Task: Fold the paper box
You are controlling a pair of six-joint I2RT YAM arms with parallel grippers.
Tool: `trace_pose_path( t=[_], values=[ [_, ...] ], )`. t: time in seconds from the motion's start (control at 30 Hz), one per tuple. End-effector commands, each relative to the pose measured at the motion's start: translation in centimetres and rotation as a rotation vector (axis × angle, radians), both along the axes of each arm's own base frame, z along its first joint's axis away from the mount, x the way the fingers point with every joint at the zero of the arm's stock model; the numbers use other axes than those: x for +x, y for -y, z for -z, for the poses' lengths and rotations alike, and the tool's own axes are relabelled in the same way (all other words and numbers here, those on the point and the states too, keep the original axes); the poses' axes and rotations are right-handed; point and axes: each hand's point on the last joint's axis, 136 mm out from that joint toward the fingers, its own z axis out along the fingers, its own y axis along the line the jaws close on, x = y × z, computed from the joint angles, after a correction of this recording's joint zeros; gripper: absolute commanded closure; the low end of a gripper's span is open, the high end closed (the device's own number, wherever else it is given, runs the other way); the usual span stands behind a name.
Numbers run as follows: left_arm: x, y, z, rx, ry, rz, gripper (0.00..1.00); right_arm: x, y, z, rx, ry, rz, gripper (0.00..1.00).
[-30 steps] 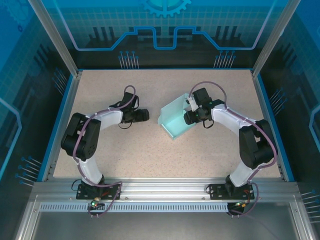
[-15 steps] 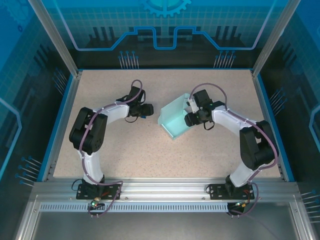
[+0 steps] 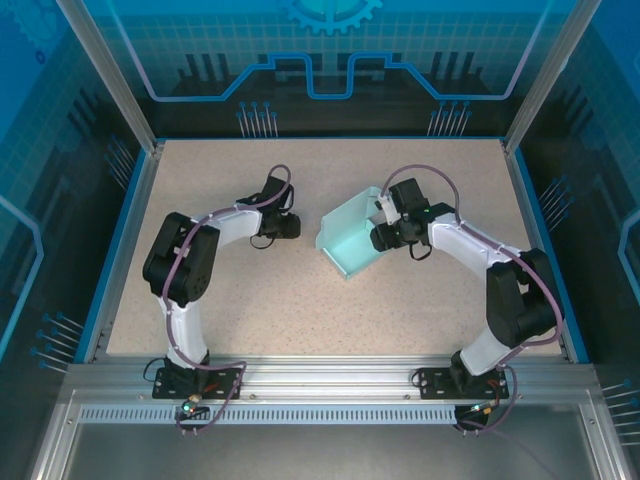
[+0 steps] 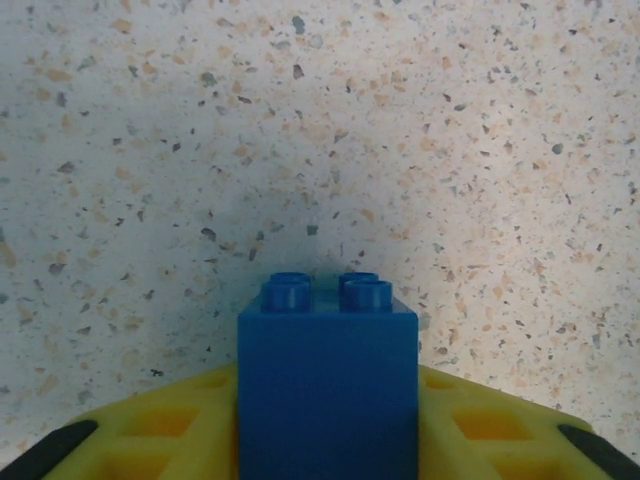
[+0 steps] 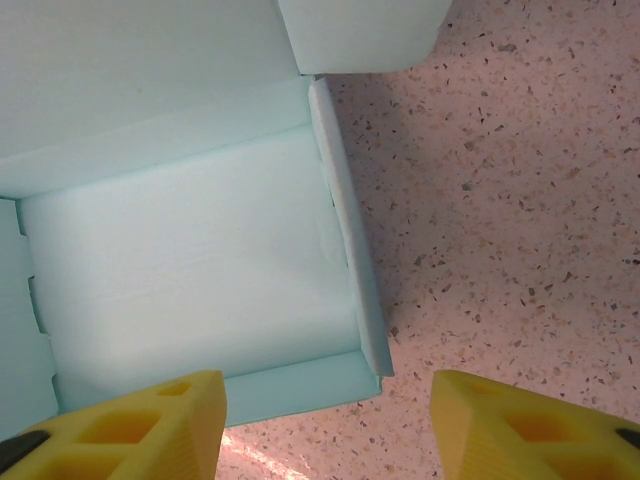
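So, the paper box [image 3: 347, 240] sits a bit right of centre on the bench [image 3: 300, 310], between the two arms. It's half folded: open on top, with a tall wall standing on its far-left side and low walls round the rest. A loose flap [image 5: 360, 30] with a rounded corner sticks out past the far end. Looking in from the right wrist, the inside is just its own pale cyan floor with a faint crease across it, and the low right wall leans slightly outward.

The right end effector [image 3: 378, 238] is right at the box's right side. It's released, with the yellow fingers [image 5: 150, 420] spread wide and nothing pinched. One finger is over the box's near wall, the other over bare bench, and the near-right corner of the box lies in the gap between them.

The left end effector [image 3: 292, 226] is near the box's left side but clear of it, not touching. In its wrist view a blue brick [image 4: 327, 390] with studs on top stands between its fingers. The yellow sits flush against both sides of the brick with no gap that I can see, so I'd call it grasping the brick. The brick is outside the box, with speckled bench beyond it
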Motion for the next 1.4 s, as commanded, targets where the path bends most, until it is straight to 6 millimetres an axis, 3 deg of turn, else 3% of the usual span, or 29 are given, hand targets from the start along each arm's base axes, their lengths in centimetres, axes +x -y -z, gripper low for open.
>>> trace_pose_path(
  t=[0.0, 0.13, 0.27, 0.47, 0.57, 0.63, 0.83, 1.0, 1.17, 1.37],
  values=[
    [-0.3, -0.5, -3.4, 0.011, 0.09, -0.004, 0.63, -0.6, 1.1, -1.1, 0.003, 0.011, 0.038, 0.43],
    [-3.8, -0.6, -7.4, 0.0, 0.17, 0.004, 0.66, -1.1, 1.9, -2.6, 0.027, 0.045, 0.06, 0.43],
    [-8.9, 1.7, -12.5, -0.022, 0.302, 0.108, 0.67, -1.4, 3.5, -4.0, 0.072, 0.07, 0.101, 0.43],
    [-16.3, 9.7, -18.7, -0.105, 0.459, 0.458, 0.7, -1.2, 6.0, -4.4, 0.088, 0.077, 0.165, 0.43],
    [-18.9, 14.6, -19.5, -0.09, 0.49, 0.663, 0.69, -1.2, 6.7, -4.2, 0.081, 0.073, 0.177, 0.43],
    [-18.7, 16.7, -18.4, -0.039, 0.433, 0.716, 0.69, -1.3, 7.2, -4.2, 0.08, 0.071, 0.196, 0.44],
    [-14.0, 19.8, -13.6, 0.149, 0.315, 0.738, 0.68, -2.3, 9.3, -4.2, 0.11, 0.08, 0.282, 0.44],
    [-9.8, 19.6, -9.4, 0.252, 0.225, 0.712, 0.69, -3.2, 10.4, -4.7, 0.129, 0.103, 0.322, 0.44],
    [-7.6, 19.8, -5.2, 0.347, 0.149, 0.729, 0.68, -3.2, 10.1, -4.8, 0.146, 0.103, 0.315, 0.44],
    [-5.7, 18.8, -3.3, 0.398, 0.122, 0.684, 0.64, -3.2, 9.6, -4.6, 0.16, 0.093, 0.3, 0.44]
  ],
)
